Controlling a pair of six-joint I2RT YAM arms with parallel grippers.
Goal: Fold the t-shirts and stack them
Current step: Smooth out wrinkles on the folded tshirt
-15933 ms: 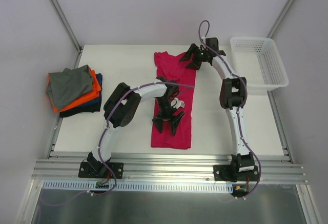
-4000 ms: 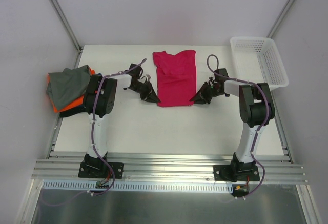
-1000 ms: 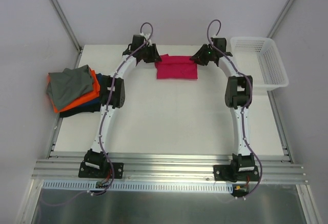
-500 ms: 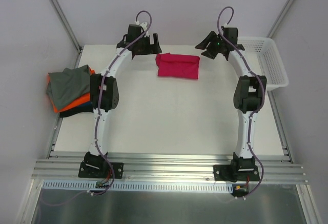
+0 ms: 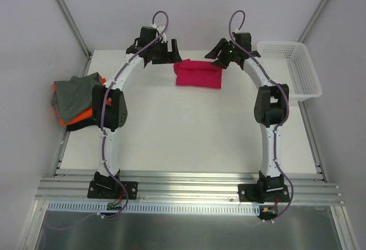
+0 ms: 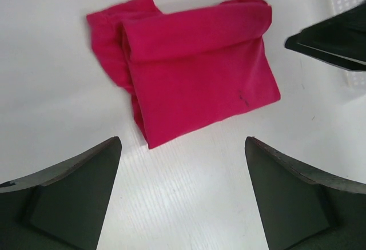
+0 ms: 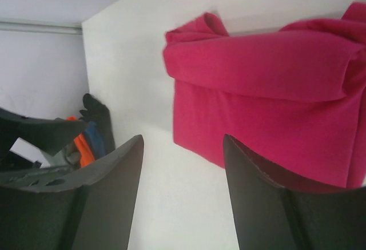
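Note:
The magenta-pink t-shirt lies folded into a small rectangle at the far middle of the table, and it also shows in both wrist views. My left gripper hovers just off its left end, open, with only bare table between its fingers. Off the shirt's right end my right gripper is open and holds nothing. The other t-shirts, grey on top of orange and dark navy, form a stack at the table's left edge, partly visible in the right wrist view.
A white mesh basket stands at the back right corner. The table is bounded by metal rails at left, right and front. Both arms arch up from the near edge to the far side.
Both grippers let go of the folded magenta shirt, opened and lifted off its ends. In the last half second the right gripper came back down and left toward the shirt.

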